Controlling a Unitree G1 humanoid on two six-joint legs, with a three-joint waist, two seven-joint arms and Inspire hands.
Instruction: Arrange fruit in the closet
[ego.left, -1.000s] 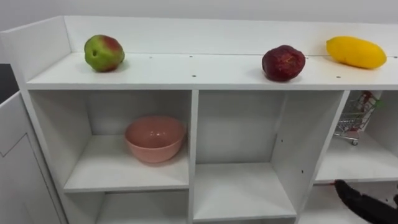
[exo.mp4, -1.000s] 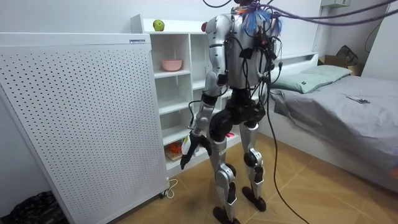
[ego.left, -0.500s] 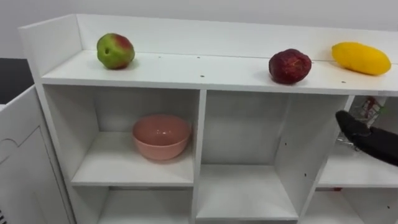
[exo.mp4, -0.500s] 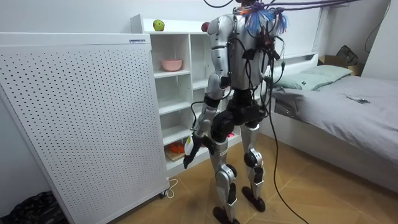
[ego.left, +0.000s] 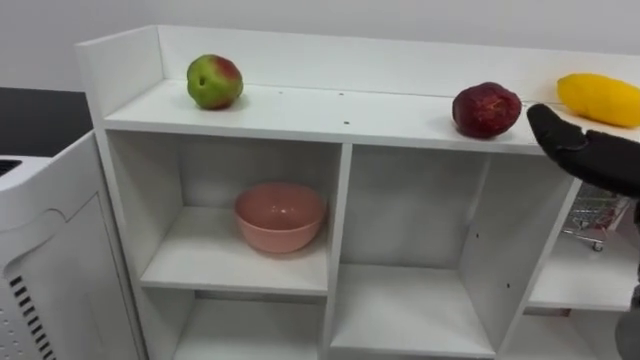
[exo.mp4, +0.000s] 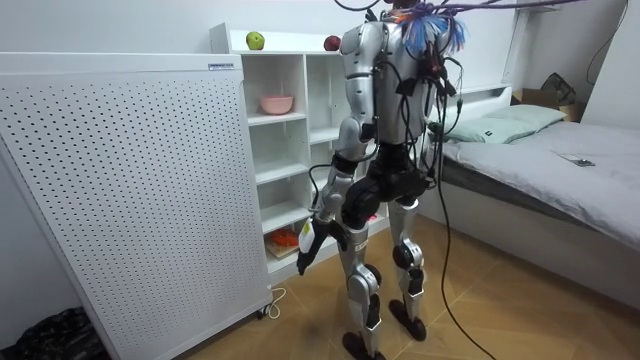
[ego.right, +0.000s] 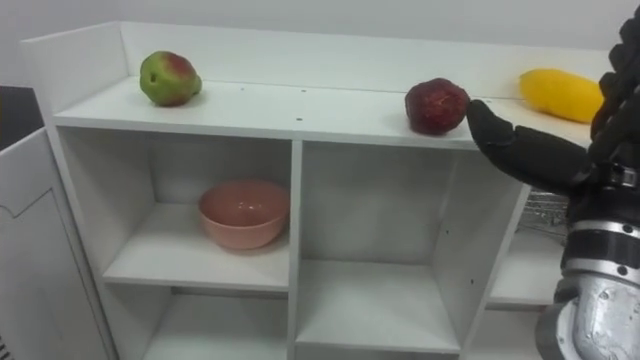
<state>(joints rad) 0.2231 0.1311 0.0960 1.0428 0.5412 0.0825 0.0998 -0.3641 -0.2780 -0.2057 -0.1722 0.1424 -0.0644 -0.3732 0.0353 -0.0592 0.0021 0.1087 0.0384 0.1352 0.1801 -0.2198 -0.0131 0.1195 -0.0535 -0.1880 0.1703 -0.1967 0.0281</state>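
**Right hand climbs to the closet's top board; no fruit taken yet**

The white closet (ego.left: 350, 105) fills the eye views. The robot stands upright facing it, with a white perforated panel (exo.mp4: 130, 190) against the closet's side at the room view's left. The whole picture has slid sideways over the last second, which is the camera's own shift, not the closet's.

The real change is the right hand (ego.right: 530, 150). A second ago it was low, by the closet's bottom right compartment. Now it is level with the top board, released and empty, with its tip just beside the dark red fruit (ego.left: 486, 109) but not yet on it. The left hand (exo.mp4: 305, 250) hangs low in front of the closet's lower shelves; I cannot tell if it is released or clenched.

The pink bowl (ego.left: 280, 215) sits in the closet's upper left compartment. All three fruits lie where they were on the top board: the yellow fruit (ego.left: 600, 98) at the right end, the dark red one next to it, and the green-red apple (ego.left: 214, 81) at the left end.

This looks like a reach about to become a grasp, so the arranging is barely begun.
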